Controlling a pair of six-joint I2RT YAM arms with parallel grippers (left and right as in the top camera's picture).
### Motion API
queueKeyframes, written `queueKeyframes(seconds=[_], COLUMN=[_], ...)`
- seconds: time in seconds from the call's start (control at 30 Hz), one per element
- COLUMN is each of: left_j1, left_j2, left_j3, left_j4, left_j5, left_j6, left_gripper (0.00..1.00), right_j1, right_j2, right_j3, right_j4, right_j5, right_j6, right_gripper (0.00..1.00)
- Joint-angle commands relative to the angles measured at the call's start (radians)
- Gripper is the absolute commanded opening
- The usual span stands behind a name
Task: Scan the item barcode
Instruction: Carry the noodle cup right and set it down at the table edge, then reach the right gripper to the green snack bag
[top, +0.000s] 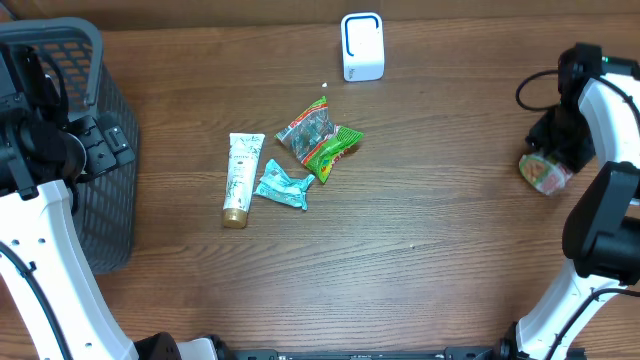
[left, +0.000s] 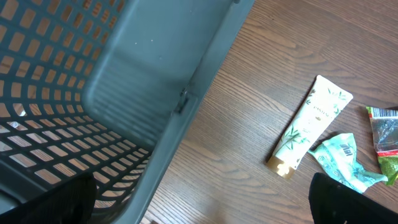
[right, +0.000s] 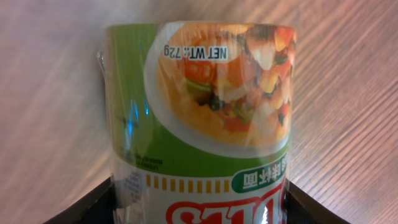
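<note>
My right tool (top: 556, 150) grips the cup noodle (right: 199, 112) across its body, well to the right of the scanner (top: 362, 46). I judge this leaves its printed side free to turn toward the scanner. The cup is green-banded and shrink-wrapped, with a noodle-and-vegetable photo and red lettering. No barcode shows on this face. My left tool (top: 100, 148) hangs wide open and empty by the basket (top: 100, 225), far left of the scanner.

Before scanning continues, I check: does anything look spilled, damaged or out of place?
Nothing is spilled or broken. The teal packet beside the snack bag looks crumpled.
</note>
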Motion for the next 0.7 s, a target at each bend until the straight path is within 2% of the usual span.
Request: queueKeyframes(seconds=[0.0, 0.07, 0.13, 0.2, 0.33, 0.53, 0.63, 0.67], left_j1=[0.005, 0.005, 0.005, 0.005, 0.005, 0.005, 0.005, 0.005], left_j2=[0.002, 0.002, 0.002, 0.002, 0.002, 0.002, 0.002, 0.002], left_j3=[0.000, 0.000, 0.000, 0.000, 0.000, 0.000, 0.000, 0.000], left_j4=[0.002, 0.002, 0.002, 0.001, 0.002, 0.002, 0.002, 0.001], left_j5=[0.005, 0.005, 0.005, 0.005, 0.005, 0.005, 0.005, 0.005], left_j6=[0.019, 0.019, 0.018, 0.018, 0.019, 0.019, 0.019, 0.018], left_gripper=[1.00, 1.00, 1.00, 1.00, 1.00, 1.00, 1.00, 1.00], right_j1=[-0.044, -0.062, -0.080, -0.091, -0.095, -0.083, -0.065, -0.053], right_j2=[-0.021, -0.021, -0.021, -0.021, -0.022, -0.024, -0.024, -0.024], right_j3=[-0.031, -0.031, -0.028, -0.026, 0.019, 0.215, 0.346, 0.379], right_j4=[0.015, 0.015, 0.010, 0.004, -0.023, -0.140, -0.158, -0.134], right_j5=[0.042, 0.042, 0.040, 0.022, -0.029, -0.127, -0.339, -0.477], right_j6=[0.019, 0.018, 0.014, -0.011, -0.064, -0.113, -0.194, -0.235], right_gripper=[0.38, 0.40, 0.72, 0.82, 0.88, 0.94, 0.96, 0.97])
